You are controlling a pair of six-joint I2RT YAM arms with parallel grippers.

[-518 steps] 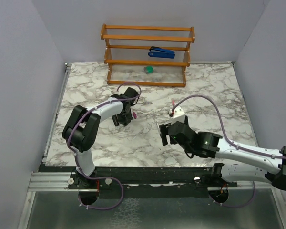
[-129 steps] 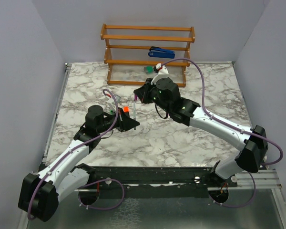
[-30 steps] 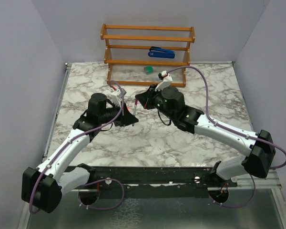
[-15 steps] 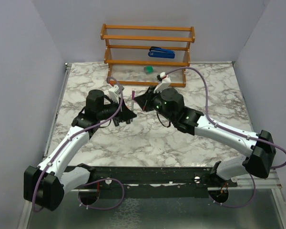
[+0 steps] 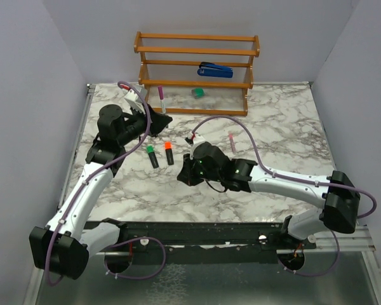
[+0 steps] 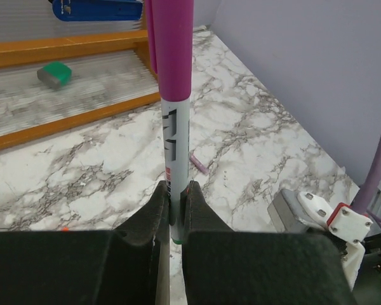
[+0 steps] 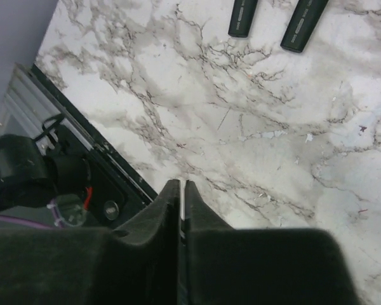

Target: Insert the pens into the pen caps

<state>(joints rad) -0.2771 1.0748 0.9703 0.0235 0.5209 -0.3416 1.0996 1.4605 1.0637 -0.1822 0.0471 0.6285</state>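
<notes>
My left gripper is raised over the back left of the table, shut on a thin grey pen. The pen stands upright with a magenta cap on its top end. My right gripper hangs low near the table's middle front, shut with nothing between its fingers. Two stubby black markers lie side by side on the marble: one green-tipped, one orange-tipped. Their black barrels show at the top of the right wrist view. A thin pink pen lies further right.
A wooden rack stands at the back, holding a blue stapler and a green block. The table's near edge with its black rail lies just below my right gripper.
My left gripper has risen almost straight up with the pen, now capped in magenta. My right gripper has closed and pulled toward the near edge, uncovering the two markers.
</notes>
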